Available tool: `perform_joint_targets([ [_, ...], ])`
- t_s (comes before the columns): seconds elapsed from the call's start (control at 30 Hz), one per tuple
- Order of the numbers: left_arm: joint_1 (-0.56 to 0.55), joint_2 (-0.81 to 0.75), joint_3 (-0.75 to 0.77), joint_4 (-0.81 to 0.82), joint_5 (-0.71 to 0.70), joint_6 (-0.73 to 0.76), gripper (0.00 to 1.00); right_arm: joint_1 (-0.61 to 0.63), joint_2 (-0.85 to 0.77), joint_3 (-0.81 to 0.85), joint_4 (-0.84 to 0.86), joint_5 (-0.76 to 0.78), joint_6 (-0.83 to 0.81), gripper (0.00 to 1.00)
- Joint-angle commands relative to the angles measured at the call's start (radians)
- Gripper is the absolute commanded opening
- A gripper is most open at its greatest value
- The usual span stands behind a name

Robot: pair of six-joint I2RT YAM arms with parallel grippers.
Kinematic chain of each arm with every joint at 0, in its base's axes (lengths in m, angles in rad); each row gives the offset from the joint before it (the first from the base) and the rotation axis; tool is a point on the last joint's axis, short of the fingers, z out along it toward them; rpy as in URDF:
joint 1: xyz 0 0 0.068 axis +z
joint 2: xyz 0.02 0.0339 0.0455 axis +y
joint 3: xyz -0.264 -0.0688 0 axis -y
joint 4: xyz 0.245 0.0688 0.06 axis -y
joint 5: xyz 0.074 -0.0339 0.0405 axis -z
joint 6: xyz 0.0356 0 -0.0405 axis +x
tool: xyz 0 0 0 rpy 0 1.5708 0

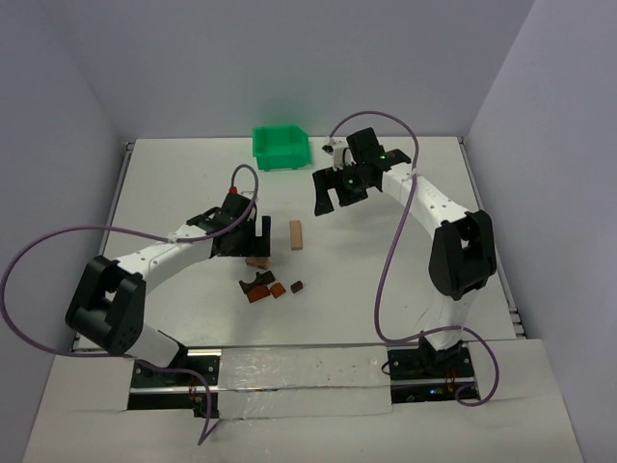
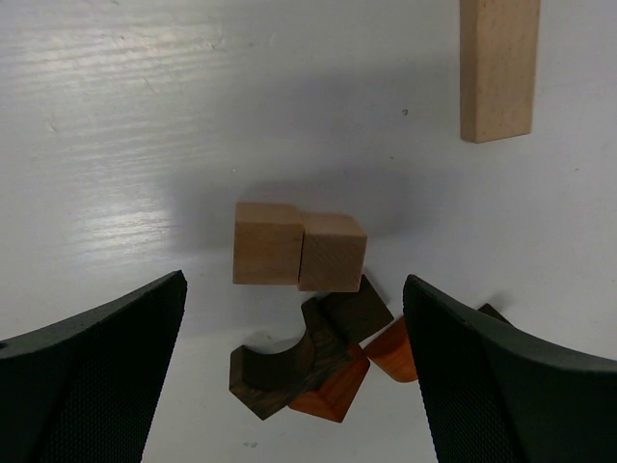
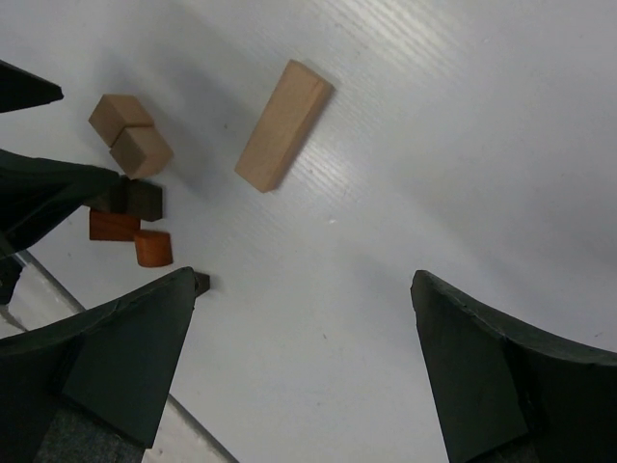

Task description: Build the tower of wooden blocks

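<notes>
At the near side: a loose heap of reddish-brown pieces and a dark arch piece, tumbled against one another on the desk, with a small dark cube just beside on the right. No order here; probably raw stock for the wood block tower, not yet begun, with every part lying low in the middle of the desk.

Just beyond the heap: two light tan cubes, touching side by side, slightly skewed. Left jaws spread wide and empty, hovering directly over this pair and framing it in the left wrist view; likely so placed for a drop onto one cube as a first pick. Little clearance to the arch piece, hence some risk of nudging the heap on descent.

Farther out and to the right: a light tan bar, flat on a long face, well apart from the cubes; a plausible base or lintel, judging by its length. Right jaws likewise wide and empty, raised beyond the bar and looking down on it, apparently held clear to leave room for the left arm.

At the far edge: a green bin, well apart from all the blocks.
</notes>
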State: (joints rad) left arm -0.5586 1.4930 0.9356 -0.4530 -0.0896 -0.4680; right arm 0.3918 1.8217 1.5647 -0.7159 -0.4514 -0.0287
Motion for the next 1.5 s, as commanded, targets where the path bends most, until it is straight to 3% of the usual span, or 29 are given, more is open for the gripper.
perform_joint_targets([
  [0.0,-0.027,0.011,0.019,0.038,-0.021,-0.027,0.99,-0.012,-0.047,-0.030,0.040,-0.061,0.027,1.00],
  [0.43,-0.058,0.113,0.046,0.039,-0.005,-0.009,0.99,-0.066,-0.025,-0.073,0.070,-0.122,0.056,1.00],
  [1.47,-0.099,0.137,0.054,0.073,-0.083,0.105,0.93,-0.113,0.020,-0.074,0.068,-0.206,0.068,1.00],
])
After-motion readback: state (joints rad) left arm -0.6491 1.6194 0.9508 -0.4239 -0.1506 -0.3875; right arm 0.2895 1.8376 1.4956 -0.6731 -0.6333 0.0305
